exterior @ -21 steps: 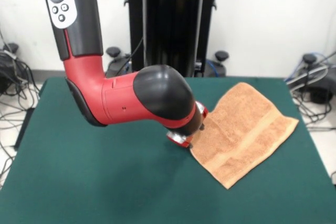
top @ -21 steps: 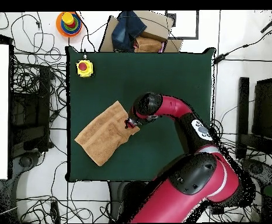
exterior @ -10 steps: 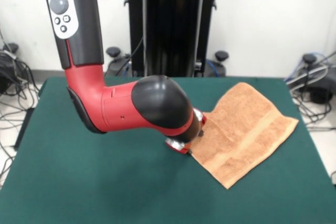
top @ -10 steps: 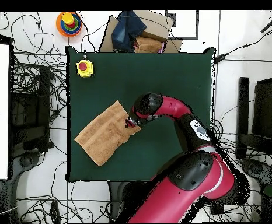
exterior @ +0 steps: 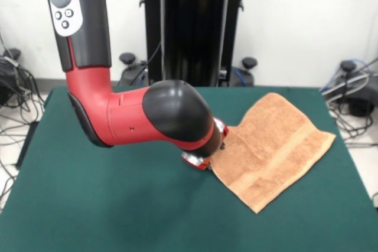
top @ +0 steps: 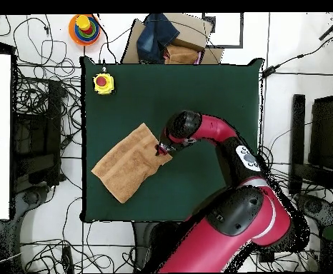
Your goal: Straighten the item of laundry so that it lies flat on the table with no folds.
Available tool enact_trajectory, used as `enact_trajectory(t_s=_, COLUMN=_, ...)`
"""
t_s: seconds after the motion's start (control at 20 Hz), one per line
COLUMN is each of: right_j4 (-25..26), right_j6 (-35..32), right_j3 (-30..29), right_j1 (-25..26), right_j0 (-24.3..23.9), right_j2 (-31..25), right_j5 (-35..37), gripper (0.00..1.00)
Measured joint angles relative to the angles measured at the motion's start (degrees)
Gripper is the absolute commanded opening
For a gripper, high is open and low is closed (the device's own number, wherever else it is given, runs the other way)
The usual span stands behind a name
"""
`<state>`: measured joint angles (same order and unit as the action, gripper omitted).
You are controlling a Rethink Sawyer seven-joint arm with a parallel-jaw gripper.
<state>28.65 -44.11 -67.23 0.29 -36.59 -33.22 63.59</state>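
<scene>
The towel (exterior: 274,148) lies on the right side of the table (exterior: 106,205). It looks soft, light and floppy, so a corner is best to grab. The claw (exterior: 204,161) sits at its left edge; I cannot tell if it grips.

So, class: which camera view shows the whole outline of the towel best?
The overhead view: the towel shows all its edges and its place on the table, with only the corner by the pincer covered. The front view shows it at a slant, its left corner behind the arm.
</scene>
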Motion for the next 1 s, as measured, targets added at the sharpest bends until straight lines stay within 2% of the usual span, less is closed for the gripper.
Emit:
enact_trajectory(t_s=0.5, right_j4=0.00, right_j6=0.00, right_j3=-0.02, right_j1=-3.21, right_j0=-0.75, right_j2=0.00, right_j5=3.29, gripper=1.00)
enact_trajectory(t_s=1.0, right_j4=0.00, right_j6=0.00, right_j3=-0.02, right_j1=-3.06, right_j0=-1.12, right_j2=0.00, right_j5=3.28, gripper=1.00)
